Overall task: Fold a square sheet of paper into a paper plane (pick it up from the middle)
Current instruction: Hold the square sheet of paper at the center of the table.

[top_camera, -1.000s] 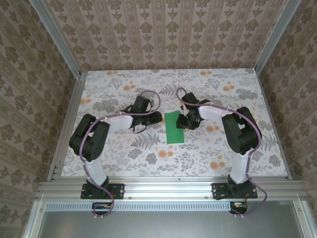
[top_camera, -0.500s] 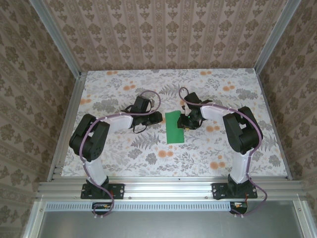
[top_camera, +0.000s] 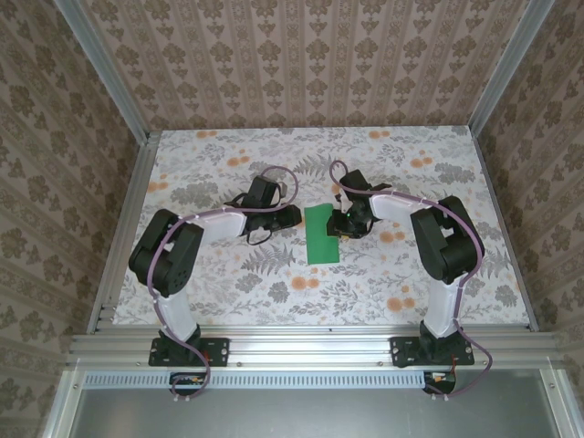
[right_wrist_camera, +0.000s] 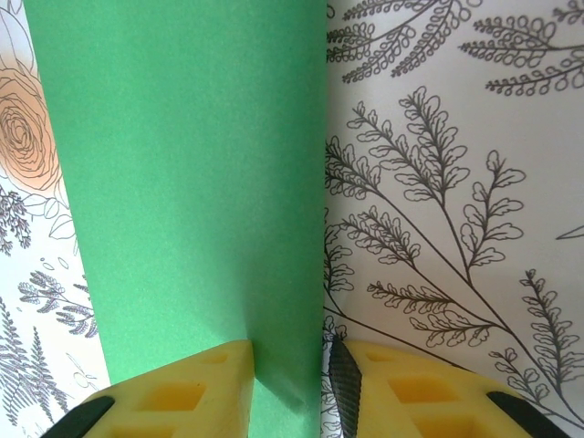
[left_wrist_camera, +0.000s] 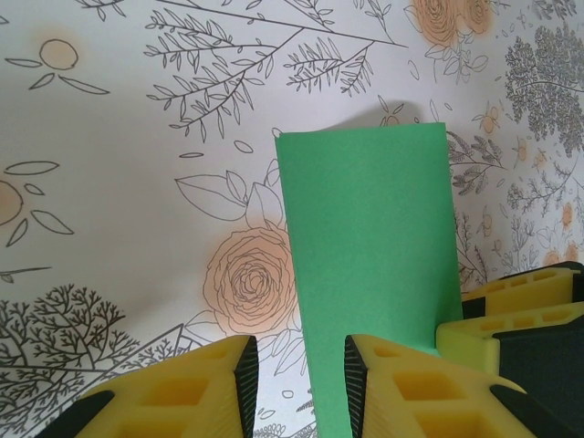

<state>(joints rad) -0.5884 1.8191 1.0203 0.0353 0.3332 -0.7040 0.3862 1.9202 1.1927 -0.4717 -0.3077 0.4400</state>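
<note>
Left tool (left_wrist_camera: pixel 298 365) and right tool (right_wrist_camera: pixel 289 358) stand part-open, empty; right straddles the paper (right_wrist_camera: pixel 182 182) edge; best pinch gently, keeping layers aligned.

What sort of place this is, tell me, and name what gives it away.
Probably a lab robot test cell, not a home: left arm and right arm bolted to an aluminium rail, wallpapered walls in metal framing, a floral tabletop bearing a green sheet of paper.

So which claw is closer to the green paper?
Right, narrowly: the right claw straddles the paper at its right edge; the left claw sits at its left edge.
</note>
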